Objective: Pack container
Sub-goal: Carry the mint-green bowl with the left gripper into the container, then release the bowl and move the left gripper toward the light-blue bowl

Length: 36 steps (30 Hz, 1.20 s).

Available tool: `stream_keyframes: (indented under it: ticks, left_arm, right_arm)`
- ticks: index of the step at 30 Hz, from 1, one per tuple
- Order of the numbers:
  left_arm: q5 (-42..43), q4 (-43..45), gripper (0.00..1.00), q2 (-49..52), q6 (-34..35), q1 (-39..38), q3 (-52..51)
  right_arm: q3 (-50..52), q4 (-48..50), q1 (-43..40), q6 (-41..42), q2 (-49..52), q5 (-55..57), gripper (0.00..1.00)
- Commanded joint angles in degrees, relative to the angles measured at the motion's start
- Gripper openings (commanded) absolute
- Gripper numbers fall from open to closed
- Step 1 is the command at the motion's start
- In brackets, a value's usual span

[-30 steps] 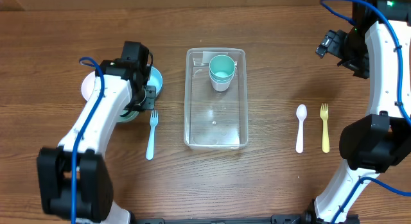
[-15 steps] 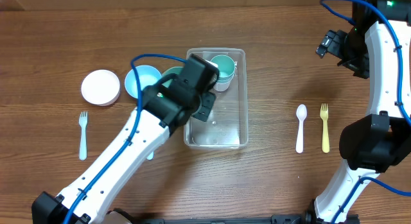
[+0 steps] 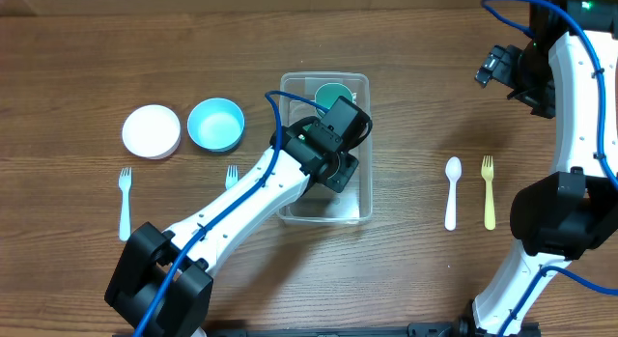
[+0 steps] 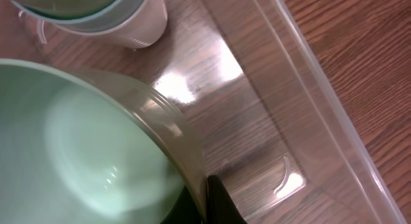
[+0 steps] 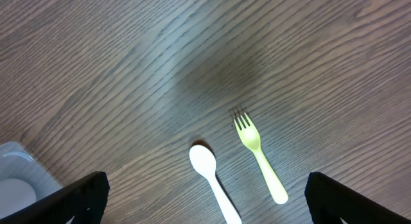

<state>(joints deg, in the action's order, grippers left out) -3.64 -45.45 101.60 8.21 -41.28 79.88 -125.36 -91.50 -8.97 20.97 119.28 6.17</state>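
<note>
Half a second on, left gripper (image 3: 340, 170), seemingly clamping a pale-green round bowl (image 4: 70, 153), has swung over the clear rectangular plastic container (image 3: 360, 202); right gripper (image 5: 205, 185) gapes empty.

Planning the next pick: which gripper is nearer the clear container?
Left. The left gripper is above the container, shut on a green bowl. The right gripper hangs open off to its right, by the white spoon and yellow fork.

Stretches the left arm (image 3: 241, 197) diagonally from the near-left corner toward the middle, wrist tipped down, and pinches the rim of a pale green bowl (image 4: 77, 160) in the closed left gripper (image 3: 339, 172). Holds the right arm (image 3: 579, 115) folded along the right edge, with the right gripper (image 3: 494, 67) up at the far side, fingers (image 5: 77, 195) spread wide and empty.
</note>
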Motion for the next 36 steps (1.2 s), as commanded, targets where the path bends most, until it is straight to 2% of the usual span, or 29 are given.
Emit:
stream_keyframes:
  ticks: [1,11,15,16,17,18,19,21,25,28,33,34,35,36]
  left_arm:
    - [0.5,0.3,0.04,0.0,-2.4,-0.4,1.0]
    - [3.2,0.9,0.04,1.9,-3.1,-0.5,0.9]
    - [3.2,0.9,0.07,1.9,-3.1,-0.5,0.9]
    - [3.2,0.9,0.10,1.9,-3.1,-0.5,0.9]
    - [3.2,0.9,0.19,1.9,-3.1,-0.5,0.9]
    - [3.0,0.9,0.37,1.9,-3.1,-0.5,0.9]
    - [3.0,0.9,0.48,1.8,-3.1,-0.5,0.9]
    - [3.0,0.7,0.51,1.6,-3.0,-0.5,1.2]
    - [1.5,-2.5,0.51,0.1,-1.9,0.1,4.7]
    - [-3.5,-8.0,0.47,-1.5,0.3,1.0,9.9]
    - [-11.9,-16.9,0.51,-5.0,7.6,4.5,16.5]
    - [-12.2,-17.9,0.56,-6.0,8.7,6.3,16.7]
    - [-11.7,-18.7,0.66,-6.9,8.9,8.6,16.7]
    - [-11.2,-19.3,0.73,-7.1,8.7,10.3,16.7]
  right_arm:
    - [-1.4,0.2,0.0,0.3,-2.2,0.2,1.00]
    - [-1.4,0.2,0.0,0.3,-2.2,0.2,1.00]
    - [-1.4,0.2,0.0,0.3,-2.2,0.2,1.00]
    - [-1.4,0.2,0.0,0.3,-2.2,0.2,1.00]
    - [-1.4,0.2,0.0,0.3,-2.2,0.2,1.00]
    - [-1.4,0.2,0.0,0.3,-2.2,0.2,1.00]
    - [-1.4,0.2,0.0,0.3,-2.2,0.2,1.00]
    - [-1.4,0.2,0.0,0.3,-2.2,0.2,1.00]
    - [-1.4,0.2,0.0,0.3,-2.2,0.2,1.00]
    - [-1.4,0.2,0.0,0.3,-2.2,0.2,1.00]
    - [-1.4,0.2,0.0,0.3,-2.2,0.2,1.00]
    - [-1.4,0.2,0.0,0.3,-2.2,0.2,1.00]
    - [-1.4,0.2,0.0,0.3,-2.2,0.2,1.00]
    - [-1.4,0.2,0.0,0.3,-2.2,0.2,1.00]
